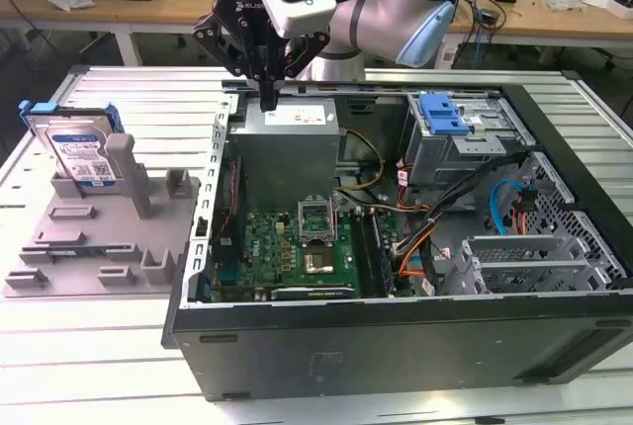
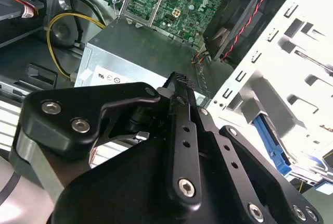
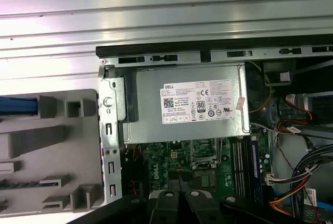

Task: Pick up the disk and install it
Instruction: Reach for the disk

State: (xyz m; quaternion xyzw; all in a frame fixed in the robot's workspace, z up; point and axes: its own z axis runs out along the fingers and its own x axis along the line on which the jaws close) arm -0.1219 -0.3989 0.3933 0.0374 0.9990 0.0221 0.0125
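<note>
The disk (image 1: 84, 153) stands upright in the grey holder (image 1: 109, 237), well apart from the gripper (image 1: 267, 97). Its fingers are pressed together and empty, just above the grey metal box (image 1: 287, 143), perhaps touching it. A low sideways move could scrape the case wall (image 1: 223, 148).

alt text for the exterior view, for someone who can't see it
A robot arm's gripper, fingers shut and empty, hangs over the grey power supply in an open computer case. The disk stands upright in a grey holder on the exterior view's left, outside the case.
</note>
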